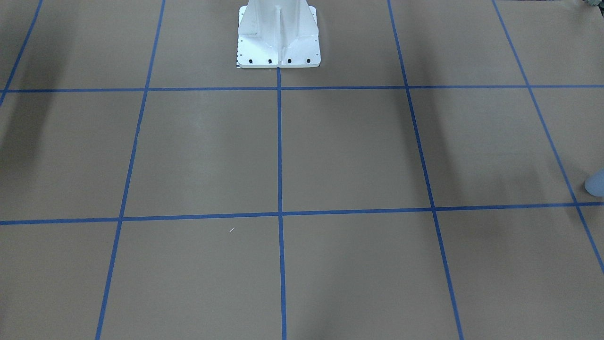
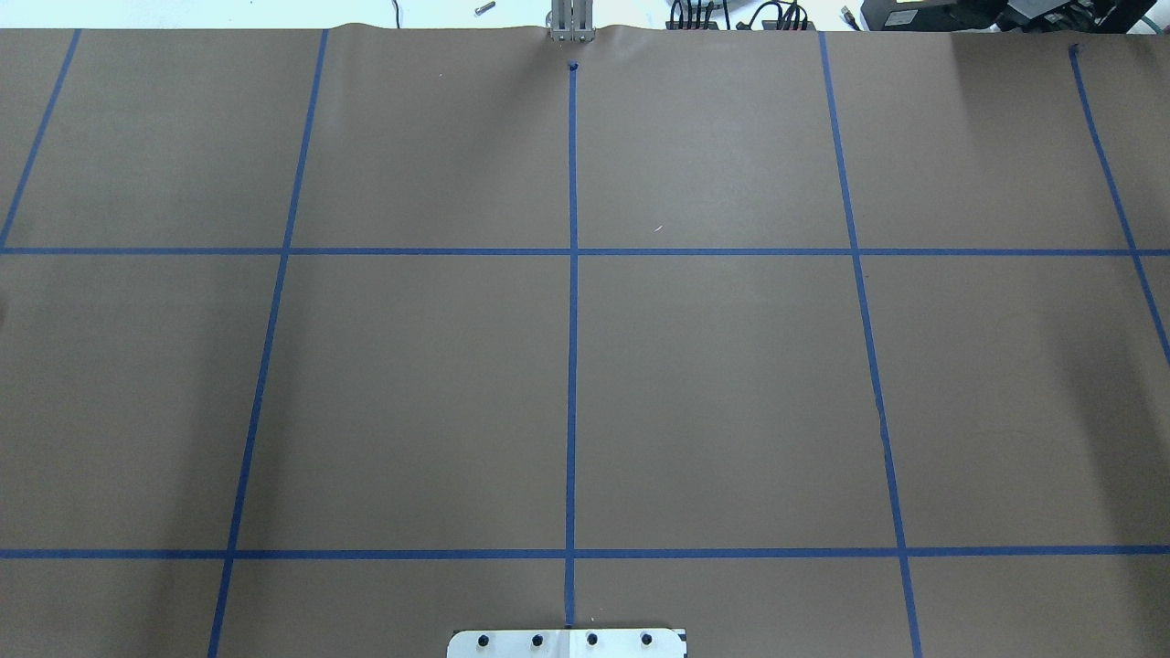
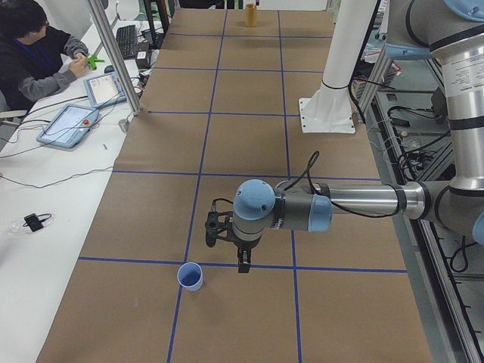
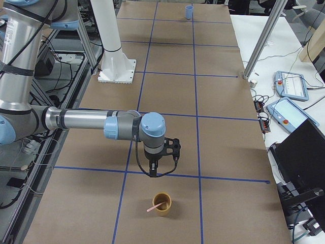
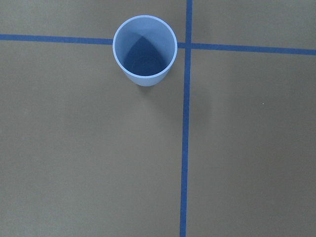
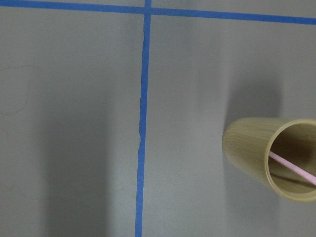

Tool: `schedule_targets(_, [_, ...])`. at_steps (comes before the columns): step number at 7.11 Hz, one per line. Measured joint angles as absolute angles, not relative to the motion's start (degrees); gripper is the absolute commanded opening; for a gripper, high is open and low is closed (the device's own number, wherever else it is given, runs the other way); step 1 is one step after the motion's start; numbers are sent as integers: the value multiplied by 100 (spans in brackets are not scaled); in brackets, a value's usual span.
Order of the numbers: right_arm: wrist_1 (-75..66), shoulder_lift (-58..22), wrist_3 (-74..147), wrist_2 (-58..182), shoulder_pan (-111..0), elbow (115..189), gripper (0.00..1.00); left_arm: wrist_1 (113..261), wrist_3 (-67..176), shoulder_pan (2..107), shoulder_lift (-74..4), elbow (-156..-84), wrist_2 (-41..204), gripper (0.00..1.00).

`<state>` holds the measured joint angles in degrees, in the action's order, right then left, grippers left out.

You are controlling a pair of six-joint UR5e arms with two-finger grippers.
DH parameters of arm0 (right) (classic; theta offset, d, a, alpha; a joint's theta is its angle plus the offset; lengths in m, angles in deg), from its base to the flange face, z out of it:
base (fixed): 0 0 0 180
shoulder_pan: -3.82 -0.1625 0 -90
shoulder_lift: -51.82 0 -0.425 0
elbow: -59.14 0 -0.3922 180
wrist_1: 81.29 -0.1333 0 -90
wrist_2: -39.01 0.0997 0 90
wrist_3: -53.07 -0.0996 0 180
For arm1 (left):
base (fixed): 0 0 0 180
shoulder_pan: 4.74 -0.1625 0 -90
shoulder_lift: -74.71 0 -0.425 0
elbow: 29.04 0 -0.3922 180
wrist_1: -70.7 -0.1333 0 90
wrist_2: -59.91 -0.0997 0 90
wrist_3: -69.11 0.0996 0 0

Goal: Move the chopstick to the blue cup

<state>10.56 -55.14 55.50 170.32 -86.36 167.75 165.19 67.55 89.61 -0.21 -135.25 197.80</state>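
The blue cup (image 5: 144,49) stands upright and empty on the brown table beside a crossing of blue tape lines. It also shows in the exterior left view (image 3: 190,276) and at the edge of the front view (image 1: 595,183). My left gripper (image 3: 231,253) hovers just beside and above it; I cannot tell if it is open or shut. The pink chopstick (image 6: 292,169) leans inside a tan bamboo cup (image 6: 256,153), which also shows in the exterior right view (image 4: 162,203). My right gripper (image 4: 158,168) hovers just short of that cup; I cannot tell its state.
The white robot pedestal (image 1: 278,35) stands mid-table at the robot's side. Blue tape lines (image 2: 572,366) divide the brown table into squares. An operator (image 3: 34,57) sits at a side desk with tablets (image 3: 72,125). Neither gripper shows in the overhead view.
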Motion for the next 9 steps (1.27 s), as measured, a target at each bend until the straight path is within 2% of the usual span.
schedule_targets(5, [967,-5112,5612,17809,-8899,16955,100,16963,6725,9026,-650,-13563,19870,99])
schedule_targets(7, [54,-5337,6348,17584,-9068,16633,100,17487,6687,9024,-824,-13360,19929,99])
schedule_targets(9, [-562,-5371,5428,17712,-9093,16588,100,17821,6648,9017,-935,-13265,19941,96])
